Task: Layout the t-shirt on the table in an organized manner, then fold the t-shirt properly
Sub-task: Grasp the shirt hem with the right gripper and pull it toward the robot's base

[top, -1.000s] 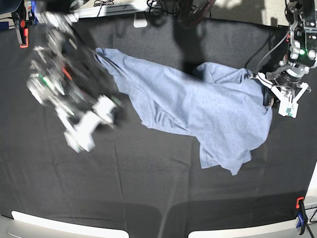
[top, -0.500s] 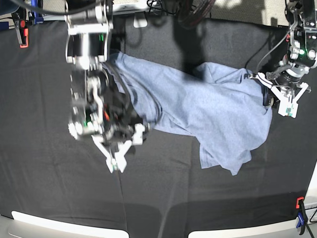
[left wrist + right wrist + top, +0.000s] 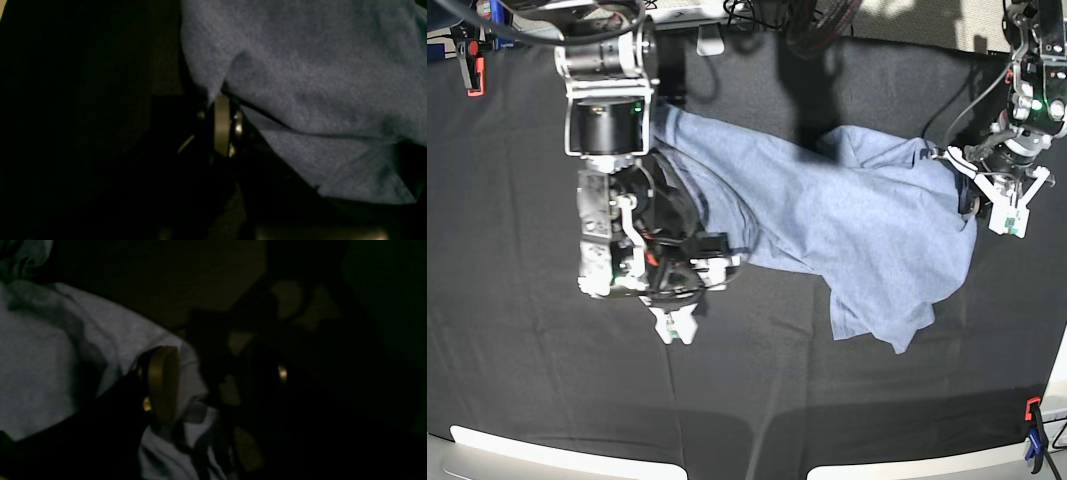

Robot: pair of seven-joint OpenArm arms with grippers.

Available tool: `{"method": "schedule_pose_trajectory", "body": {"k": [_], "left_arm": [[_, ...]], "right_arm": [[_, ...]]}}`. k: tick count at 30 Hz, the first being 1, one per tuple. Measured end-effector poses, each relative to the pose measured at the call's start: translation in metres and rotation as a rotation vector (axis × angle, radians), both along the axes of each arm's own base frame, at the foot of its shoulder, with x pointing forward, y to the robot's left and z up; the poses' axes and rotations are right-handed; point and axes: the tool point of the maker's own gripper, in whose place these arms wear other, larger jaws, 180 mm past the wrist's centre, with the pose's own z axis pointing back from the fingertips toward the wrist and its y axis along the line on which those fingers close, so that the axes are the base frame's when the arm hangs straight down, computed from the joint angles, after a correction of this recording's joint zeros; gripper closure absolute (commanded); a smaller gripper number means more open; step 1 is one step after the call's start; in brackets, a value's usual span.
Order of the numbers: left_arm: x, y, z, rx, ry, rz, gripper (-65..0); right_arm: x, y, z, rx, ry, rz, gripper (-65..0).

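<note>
The right pincer (image 3: 689, 296) has swung in open over the t-shirt (image 3: 847, 230); left pincer (image 3: 972, 195) grips its edge.

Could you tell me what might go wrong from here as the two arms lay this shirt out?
The left gripper is shut on one edge of the crumpled light blue-grey t-shirt; pulling could bunch it further. The right gripper, open at the opposite edge, might close on several layers, or snag the black cloth-draped table.
</note>
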Motion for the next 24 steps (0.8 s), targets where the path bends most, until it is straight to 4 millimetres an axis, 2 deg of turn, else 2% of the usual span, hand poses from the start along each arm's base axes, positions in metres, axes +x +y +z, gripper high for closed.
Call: {"method": "schedule_pose_trajectory", "body": {"k": [3,7,14,16,17,18,22,24], "left_arm": [[0.0,0.0,0.0,0.0,0.0,0.0,0.0],[0.0,0.0,0.0,0.0,0.0,0.0,0.0],[0.0,0.0,0.0,0.0,0.0,0.0,0.0],[0.0,0.0,0.0,0.0,0.0,0.0,0.0],[0.0,0.0,0.0,0.0,0.0,0.0,0.0],[0.0,0.0,0.0,0.0,0.0,0.0,0.0],[-0.002,0.0,-0.001,0.002,0.005,0.0,0.0],[-0.004,0.003,-0.004,0.032,0.015,-0.002,0.0]], "right_arm": [[-0.003,0.018,0.005,0.053,-0.008,0.05,-34.5],[-0.004,0.027,0.005,0.055,-0.006,0.064,-32.6],[-0.007,0.03,0.001,0.017,0.005,0.076,-18.4],[-0.007,0.032,0.002,0.017,0.006,0.078,-8.8],[-0.007,0.032,0.001,0.013,0.006,0.078,-2.6],[-0.007,0.03,0.0,-0.007,0.003,0.078,0.0],[0.005,0.013,0.0,-0.098,-0.072,0.09,0.0],[0.016,0.002,0.007,-0.129,-0.108,0.084,0.0]]}}
